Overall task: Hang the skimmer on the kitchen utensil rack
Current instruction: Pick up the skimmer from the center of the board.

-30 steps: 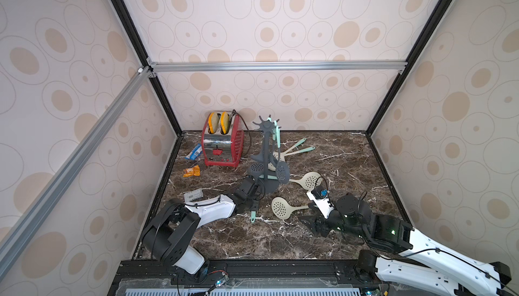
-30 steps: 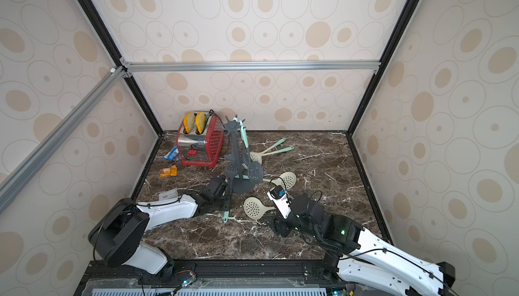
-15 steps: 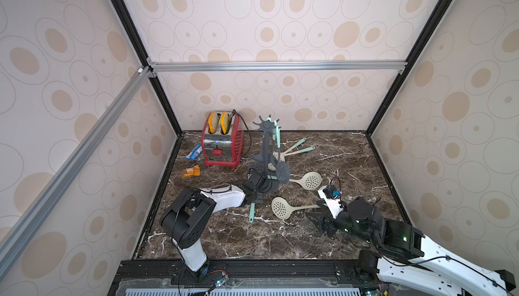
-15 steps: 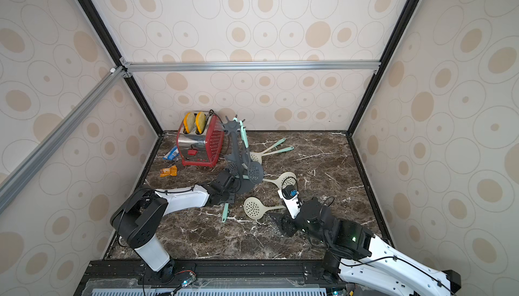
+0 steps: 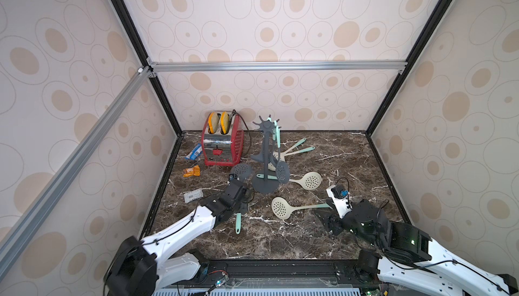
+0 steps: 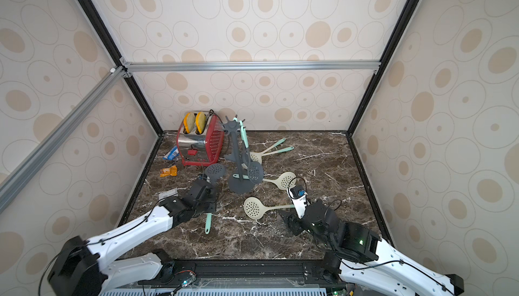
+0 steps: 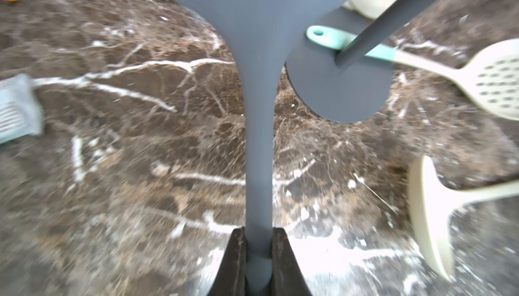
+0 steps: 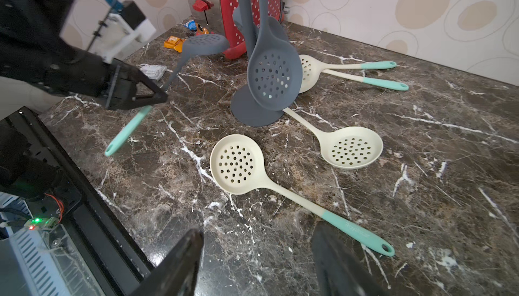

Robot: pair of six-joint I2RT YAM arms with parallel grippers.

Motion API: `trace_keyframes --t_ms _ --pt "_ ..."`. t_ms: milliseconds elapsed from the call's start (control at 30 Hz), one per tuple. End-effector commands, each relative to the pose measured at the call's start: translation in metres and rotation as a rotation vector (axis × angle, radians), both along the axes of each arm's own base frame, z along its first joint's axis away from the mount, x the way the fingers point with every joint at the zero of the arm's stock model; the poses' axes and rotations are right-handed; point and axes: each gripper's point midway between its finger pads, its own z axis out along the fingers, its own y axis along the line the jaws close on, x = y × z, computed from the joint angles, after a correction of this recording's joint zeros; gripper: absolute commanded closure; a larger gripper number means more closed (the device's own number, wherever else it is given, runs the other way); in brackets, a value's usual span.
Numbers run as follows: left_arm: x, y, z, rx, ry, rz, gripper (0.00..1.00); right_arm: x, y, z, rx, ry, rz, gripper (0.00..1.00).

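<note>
Now | skimmer (image 7: 259,129): just left of rack (image 5: 264,189) base, tilted, grey head nearest the base, mint hole end pointing away from rack | your left gripper (image 7: 258,232): clamped on its grey neck, the nearer arm | right gripper (image 8: 257,241): jaws wide, empty, farther from rack | likely next: swing hole end up toward hooks.

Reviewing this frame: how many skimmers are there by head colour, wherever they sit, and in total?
Cream perforated skimmers with mint handles: 4
Dark grey perforated skimmers with mint handles: 2
Total: 6
A further grey utensil at the dark grey utensil rack is too hidden to class.
</note>
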Motion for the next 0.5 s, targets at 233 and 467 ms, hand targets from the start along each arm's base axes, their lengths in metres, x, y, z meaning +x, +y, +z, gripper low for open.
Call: trace_keyframes --t_ms 233,467 --pt "-0.082 0.0 0.061 -0.242 0.047 -0.177 1.0 -0.03 0.062 0.026 -0.151 -0.44 0.554 0.25" --pt "-0.11 -0.006 0.107 -0.291 -0.003 -0.357 1.0 -0.037 0.09 0.055 -0.399 -0.815 0.846 0.15"
